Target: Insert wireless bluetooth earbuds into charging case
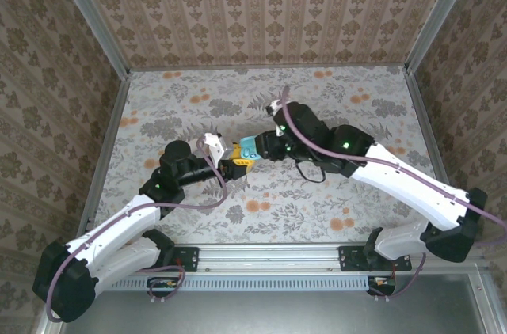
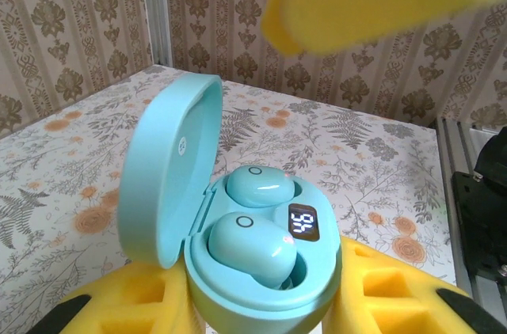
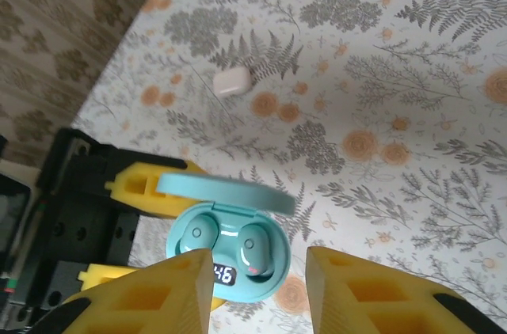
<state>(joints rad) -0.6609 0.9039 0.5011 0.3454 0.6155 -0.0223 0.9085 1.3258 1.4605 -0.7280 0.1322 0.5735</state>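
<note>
The left jaws are gripping the charging case [image 2: 265,286] by its lower body, with one yellow finger [image 2: 139,306] pressing against each side of it. The case is sitting upright in that grip, with the floral bench [image 2: 372,152] showing behind and below it. Its lid [image 2: 162,168] is standing open, hinged back to the left of the case in the left wrist view.

Two teal-blue earbuds [image 2: 252,247] are lying inside the case, one in each well and side by side. A small lit display [image 2: 303,222] is glowing just beside them on the case's inner face. I cannot tell whether the nearer earbud is fully seated.

The right jaws are standing open and gripping nothing. Their yellow fingers [image 3: 150,294] are hanging apart just above the case, and in the right wrist view the case is peeking out past the inner edge of one of them. In the top view both arms are meeting at the case [image 1: 247,146].

A pale pinkish-white rounded object is lying on the bench well apart from the case, beyond its lid side.
</note>
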